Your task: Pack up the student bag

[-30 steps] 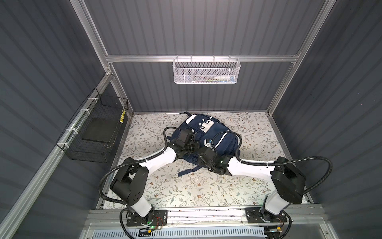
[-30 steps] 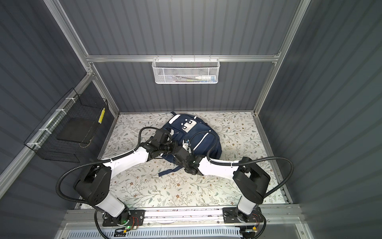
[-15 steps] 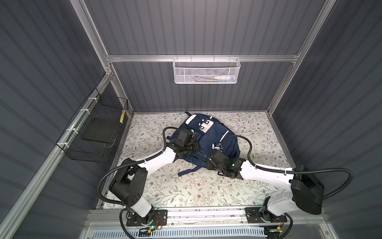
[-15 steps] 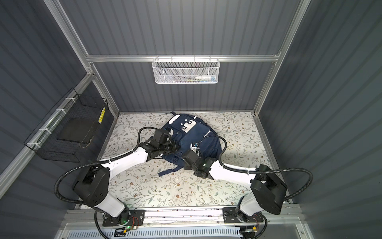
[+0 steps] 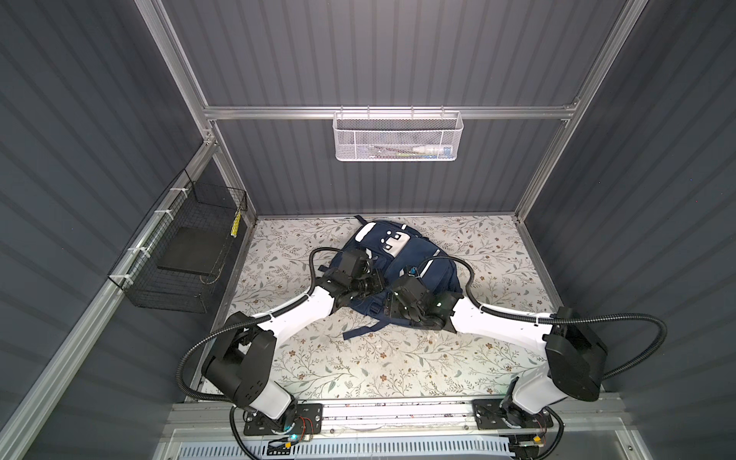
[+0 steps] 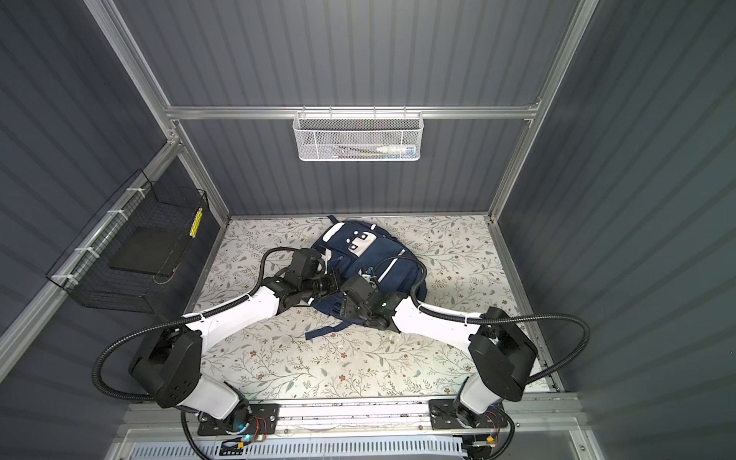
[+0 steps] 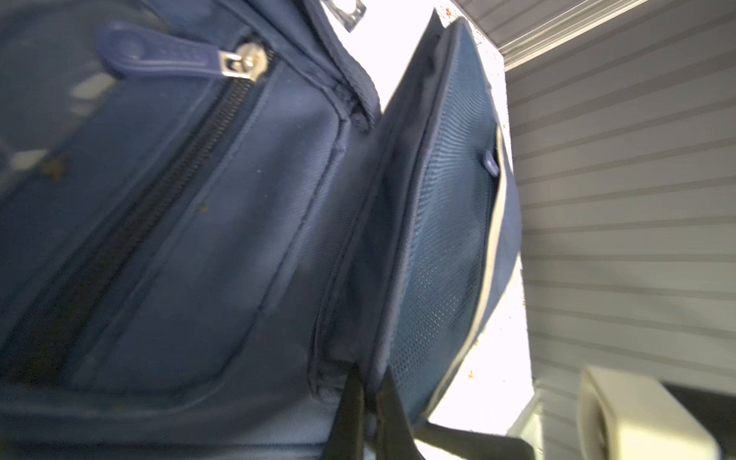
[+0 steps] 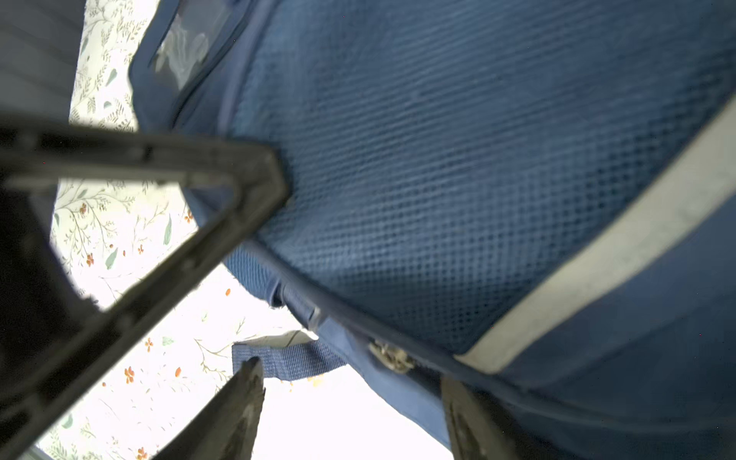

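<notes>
Toward twelve o'clock on a floral-printed bench (image 5: 358, 358), the student bag (image 5: 414, 259), navy with white trim, lies flat, one strap (image 5: 360, 330) trailing toward six o'clock. The left fingers (image 7: 348, 410) are pressed together and seem to pinch a fold of bag fabric beside a mesh side pocket (image 7: 446, 239). The right fingers (image 8: 235, 418) stand apart, empty, with a small metal zip slider (image 8: 392, 354) just beyond them on the bag's seam. The step looks like working that zip; next, the right fingers would need to close on the slider's small tab while the left hold tensions the cloth. Grey ribbed walls (image 5: 398, 59) enclose the bench; a white mesh basket (image 5: 378, 131) hangs at twelve o'clock, a black wire basket (image 5: 171, 294) at nine.
</notes>
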Action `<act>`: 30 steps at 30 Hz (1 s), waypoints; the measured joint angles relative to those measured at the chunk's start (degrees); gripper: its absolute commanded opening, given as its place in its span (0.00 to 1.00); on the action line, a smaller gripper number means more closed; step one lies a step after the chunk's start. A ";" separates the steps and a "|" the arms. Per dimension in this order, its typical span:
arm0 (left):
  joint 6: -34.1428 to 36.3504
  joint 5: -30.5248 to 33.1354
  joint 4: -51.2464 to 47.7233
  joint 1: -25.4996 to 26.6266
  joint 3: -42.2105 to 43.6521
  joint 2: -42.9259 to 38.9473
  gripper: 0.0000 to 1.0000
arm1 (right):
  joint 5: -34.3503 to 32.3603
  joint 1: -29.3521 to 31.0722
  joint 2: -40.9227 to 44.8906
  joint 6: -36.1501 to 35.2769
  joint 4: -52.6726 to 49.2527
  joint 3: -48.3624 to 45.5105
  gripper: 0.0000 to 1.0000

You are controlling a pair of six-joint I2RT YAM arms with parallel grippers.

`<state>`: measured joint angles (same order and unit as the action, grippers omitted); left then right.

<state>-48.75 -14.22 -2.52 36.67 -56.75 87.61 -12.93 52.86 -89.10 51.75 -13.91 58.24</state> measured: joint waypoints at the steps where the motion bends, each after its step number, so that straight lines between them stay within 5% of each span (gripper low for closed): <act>1: -0.33 -0.44 -0.09 0.00 0.04 -0.33 0.00 | -0.20 -0.22 0.85 0.57 0.46 -0.76 0.70; 12: -4.42 -1.73 2.19 0.09 3.50 -3.74 0.00 | -2.01 -3.67 3.10 -0.26 1.01 -2.75 0.60; 21: -5.38 -2.54 5.22 0.11 5.55 -3.10 0.00 | -0.87 -3.85 0.66 -3.85 0.61 -1.86 0.24; 24: -5.55 -3.02 5.81 0.11 5.55 -2.49 0.00 | 0.11 -4.31 0.50 -5.51 0.76 -1.97 0.27; 27: -5.55 -2.99 6.05 0.11 5.55 -2.16 0.00 | 1.20 -4.79 -0.76 -6.29 1.46 -1.97 0.46; 30: -5.53 -2.91 5.64 0.11 5.55 -1.57 0.00 | 0.59 -4.68 -3.32 -7.21 0.63 -0.96 0.46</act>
<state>-54.28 -17.12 3.11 36.77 -51.20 86.04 -12.34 48.18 -92.42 44.53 -13.28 57.28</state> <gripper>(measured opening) 0.067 0.475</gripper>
